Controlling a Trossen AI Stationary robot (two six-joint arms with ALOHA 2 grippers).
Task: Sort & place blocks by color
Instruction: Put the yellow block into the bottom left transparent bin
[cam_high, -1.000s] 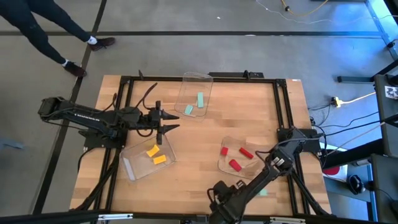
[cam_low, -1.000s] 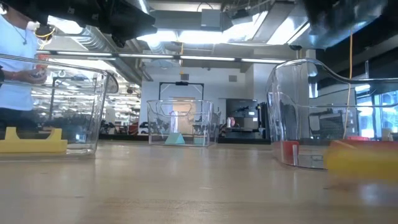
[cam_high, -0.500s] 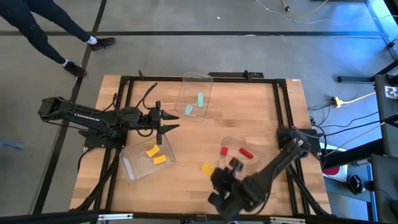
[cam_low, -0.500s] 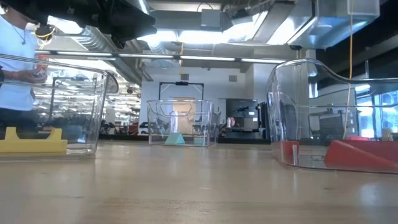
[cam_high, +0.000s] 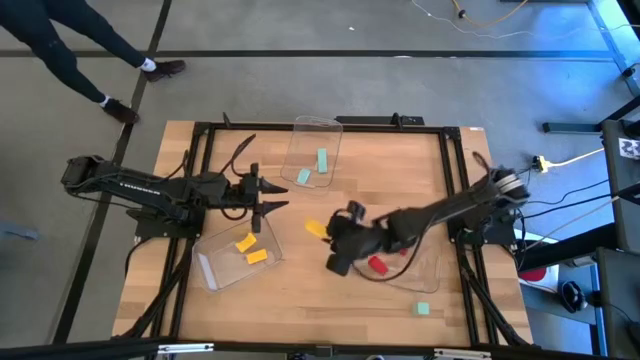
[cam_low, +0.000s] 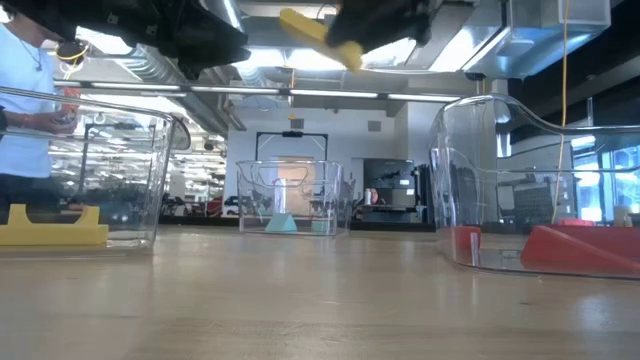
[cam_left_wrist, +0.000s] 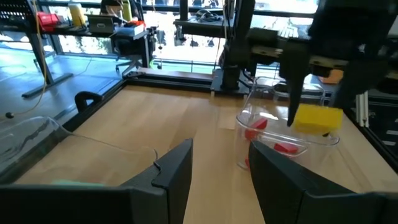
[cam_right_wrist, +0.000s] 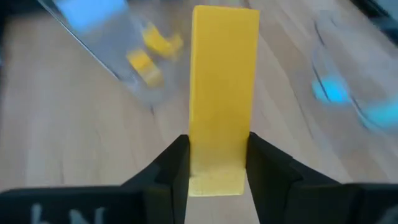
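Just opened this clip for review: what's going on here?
The right gripper holds a yellow bar in its fingers, lifted above mid-table, between the red tray and the yellow tray, which already holds two yellow blocks. The left gripper hovers open beside the yellow tray. One mint block lies loose on the table.

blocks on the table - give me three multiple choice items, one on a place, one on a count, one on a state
1. Where does the loose mint block lie?
A. in the tray with red blocks
B. on the bare table, outside every tray
C. in the left gripper

2. How many yellow blocks lie in the tray with yellow blocks?
A. two
B. four
C. none

3. What is the right gripper doing?
A. hanging open
B. resting on the table
C. shut on the yellow bar

Key: 1 B, the high view shows it alone on the wood. 2 A, two show there. 3 C, the right wrist view shows both fingers pressing the bar's sides.
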